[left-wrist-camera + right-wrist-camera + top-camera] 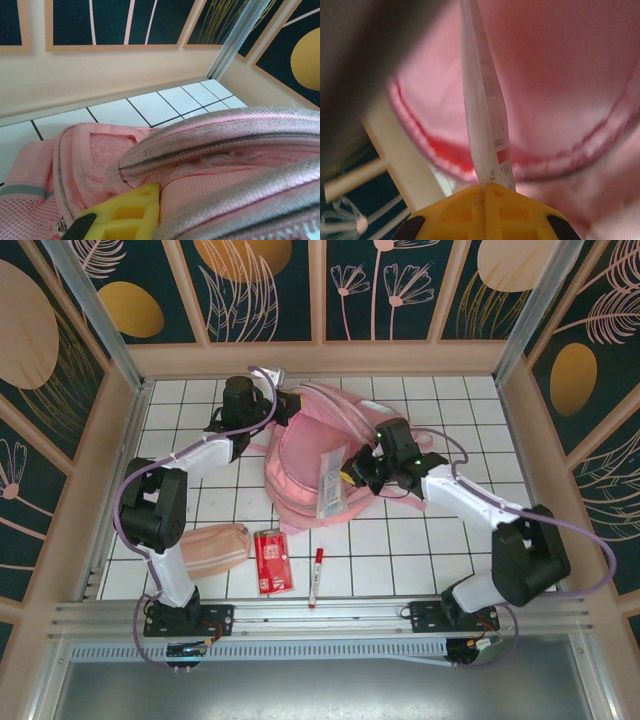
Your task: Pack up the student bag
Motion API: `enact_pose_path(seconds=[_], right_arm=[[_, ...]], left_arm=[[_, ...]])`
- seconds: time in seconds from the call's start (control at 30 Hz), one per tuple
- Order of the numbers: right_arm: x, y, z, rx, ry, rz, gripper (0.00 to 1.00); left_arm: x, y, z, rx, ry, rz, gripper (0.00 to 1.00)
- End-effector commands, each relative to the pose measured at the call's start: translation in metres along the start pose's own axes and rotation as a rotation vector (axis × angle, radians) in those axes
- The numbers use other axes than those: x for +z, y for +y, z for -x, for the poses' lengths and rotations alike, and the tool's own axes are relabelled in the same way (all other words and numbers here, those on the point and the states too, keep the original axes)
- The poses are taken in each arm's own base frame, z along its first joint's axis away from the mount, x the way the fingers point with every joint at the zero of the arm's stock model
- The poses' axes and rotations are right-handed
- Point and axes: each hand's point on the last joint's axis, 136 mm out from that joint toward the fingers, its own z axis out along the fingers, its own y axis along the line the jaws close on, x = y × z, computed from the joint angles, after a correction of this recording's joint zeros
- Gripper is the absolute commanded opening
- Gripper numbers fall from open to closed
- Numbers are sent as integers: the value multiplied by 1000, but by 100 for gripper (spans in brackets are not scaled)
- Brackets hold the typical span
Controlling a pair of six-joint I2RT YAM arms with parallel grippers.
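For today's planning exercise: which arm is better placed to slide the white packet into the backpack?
Right. The right end effector clamps the white packet over the student bag.

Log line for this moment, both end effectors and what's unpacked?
left end effector: shut on student bag rim | right end effector: shut on white packet | unpacked: pouch, red pack, marker
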Motion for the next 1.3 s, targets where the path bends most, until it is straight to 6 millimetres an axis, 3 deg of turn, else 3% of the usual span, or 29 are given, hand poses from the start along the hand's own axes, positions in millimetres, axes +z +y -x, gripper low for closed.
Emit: enact_pose_path(seconds=[0.0,0.17,0.27,0.43,0.53,0.67,0.83,1.07,1.13,1.27], right_arm=[[-1,32,31,153,-149,160,0],[-3,18,81,313,-346,178,0],[8,15,111,369,-364,232,0],[8,20,165,429,-504,304,0],[15,24,183,465,-598,288,0],[38,19,188,600,-663,299,0],[70,25,178,819,-658,393,0],[86,54,175,976,-597,554,0],[90,71,163,955,-539,609,0],[84,83,157,912,-499,632,18]], left_arm=[[-24,-39,59,19,-169,-92,0],[-31,-42,44,17,-175,-104,0],[-28,-53,30,107,-129,-130,0],[-26,-60,26,134,-107,-162,0],[-18,-58,21,117,-93,-159,0],[-14,-56,17,38,-122,-150,0],[-10,-56,7,-68,-156,-143,0],[-7,-61,6,-62,-141,-150,0],[-7,-62,7,-52,-133,-148,0],[-5,-60,8,-60,-137,-144,0]])
